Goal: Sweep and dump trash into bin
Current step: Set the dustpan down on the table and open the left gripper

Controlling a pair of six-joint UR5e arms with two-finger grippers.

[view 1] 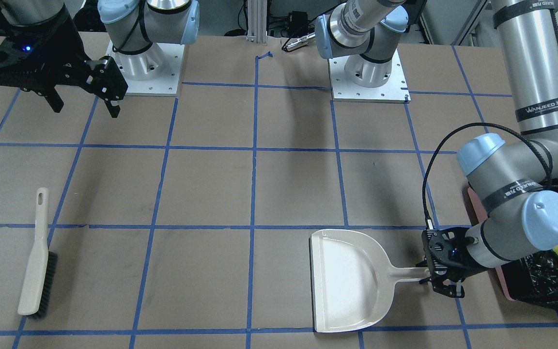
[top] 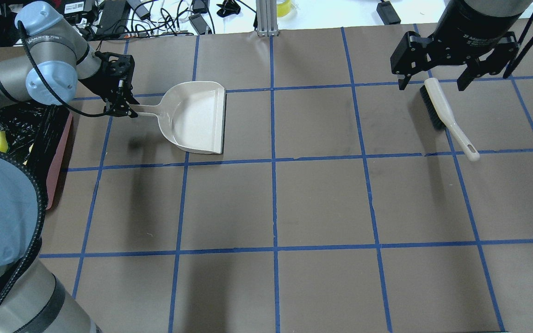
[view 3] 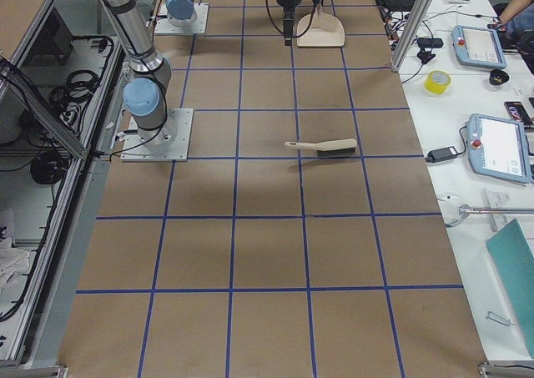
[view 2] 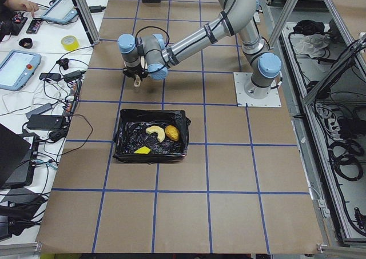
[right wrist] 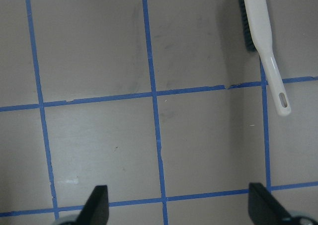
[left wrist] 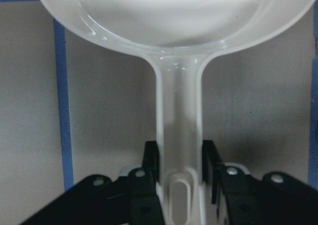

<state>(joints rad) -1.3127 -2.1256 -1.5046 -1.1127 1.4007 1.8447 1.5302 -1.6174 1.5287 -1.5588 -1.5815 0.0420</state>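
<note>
At the far left of the brown, blue-taped surface (top: 317,208) stands the rectangular pink bin lined with a crinkly black plastic bag (top: 61,155). All the trash lies inside it: the small yellow sponge (view 2: 142,150), the curved tan croissant-like piece (view 2: 155,132) and the yellow-brown potato-like lump (view 2: 172,133). Just beside the bin, the left pincer (top: 127,110) is clamped narrowly on the end of the handle of the cream-white plastic dustpan (top: 199,118), which sits flat on the surface with nothing in its tray, its open mouth facing right. Well apart to the right lies a cream-handled hand brush with black bristles (top: 440,104), flat on the surface. The right pincer (top: 433,82) hangs above the surface, jaws spread wide, gripping nothing.
</note>
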